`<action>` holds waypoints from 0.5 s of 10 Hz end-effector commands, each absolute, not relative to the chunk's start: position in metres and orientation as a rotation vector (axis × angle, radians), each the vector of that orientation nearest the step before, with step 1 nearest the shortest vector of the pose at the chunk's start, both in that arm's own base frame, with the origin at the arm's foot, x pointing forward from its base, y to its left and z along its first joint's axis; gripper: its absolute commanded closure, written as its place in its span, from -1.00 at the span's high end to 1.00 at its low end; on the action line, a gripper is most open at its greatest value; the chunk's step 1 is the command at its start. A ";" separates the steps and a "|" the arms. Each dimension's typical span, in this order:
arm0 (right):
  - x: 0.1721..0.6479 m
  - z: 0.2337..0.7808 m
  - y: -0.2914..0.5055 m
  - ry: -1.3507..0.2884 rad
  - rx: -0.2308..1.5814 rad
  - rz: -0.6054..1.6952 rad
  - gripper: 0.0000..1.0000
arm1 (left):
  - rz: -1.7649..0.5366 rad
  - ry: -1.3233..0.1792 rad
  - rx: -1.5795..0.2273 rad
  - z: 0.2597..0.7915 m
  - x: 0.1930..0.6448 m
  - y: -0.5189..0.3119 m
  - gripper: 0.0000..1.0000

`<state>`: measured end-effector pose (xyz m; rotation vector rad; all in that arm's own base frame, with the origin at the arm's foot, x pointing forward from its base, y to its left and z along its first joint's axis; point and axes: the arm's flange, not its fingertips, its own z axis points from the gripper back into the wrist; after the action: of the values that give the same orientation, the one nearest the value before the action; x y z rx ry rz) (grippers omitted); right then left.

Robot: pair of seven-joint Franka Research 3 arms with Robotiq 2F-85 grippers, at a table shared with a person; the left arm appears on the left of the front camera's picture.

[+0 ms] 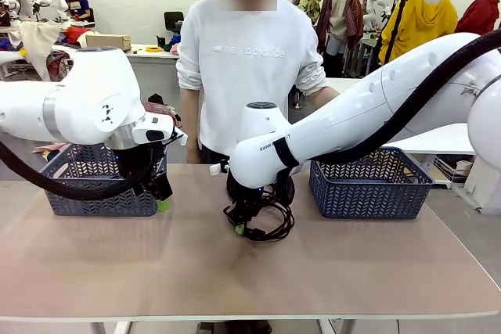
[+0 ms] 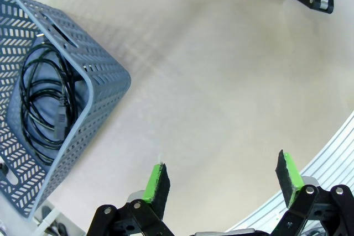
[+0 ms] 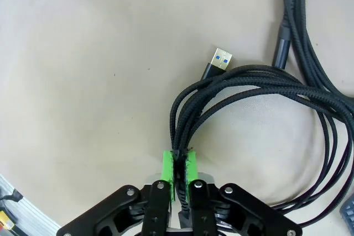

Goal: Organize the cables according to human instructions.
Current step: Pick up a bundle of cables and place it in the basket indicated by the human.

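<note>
Black braided cable [image 3: 249,78], coiled in several loops with a gold-coloured USB plug [image 3: 220,62] lying free, is found at the middle of the tan table [image 1: 235,279], in front of the person [image 1: 250,76]. Its bunched strands are pinched between the green pads [image 3: 167,172] of the right gripper [image 3: 178,161]. A second coiled cable [image 2: 41,103] is noted inside the left basket [image 2: 105,62]. The left gripper [image 2: 224,176] is held above the tabletop beside that basket, fingers spread wide.

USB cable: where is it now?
Front view: the USB cable sits at the centre of the table, left of the right basket, in the fingers of the right gripper.
</note>
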<state>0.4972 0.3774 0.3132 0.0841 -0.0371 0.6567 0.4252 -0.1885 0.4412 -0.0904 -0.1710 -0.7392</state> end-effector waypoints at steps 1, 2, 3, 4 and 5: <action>0.484 0.317 0.367 -0.075 0.086 0.605 -1.00 | -0.735 -0.165 -0.089 0.444 0.426 -0.187 1.00; 0.479 0.323 0.358 -0.082 0.080 0.599 -1.00 | -0.735 -0.165 -0.089 0.444 0.426 -0.187 1.00; 0.476 0.335 0.349 -0.093 0.074 0.612 -1.00 | -0.735 -0.165 -0.089 0.444 0.426 -0.187 1.00; 0.474 0.348 0.341 -0.099 0.067 0.648 -1.00 | -0.735 -0.165 -0.089 0.444 0.426 -0.187 1.00; 0.475 0.363 0.334 -0.094 0.055 0.719 -1.00 | -0.735 -0.165 -0.089 0.444 0.426 -0.187 1.00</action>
<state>0.4830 0.3490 0.3490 0.0599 -0.0878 0.6541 0.4252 -0.1885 0.4412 -0.0904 -0.1710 -0.7392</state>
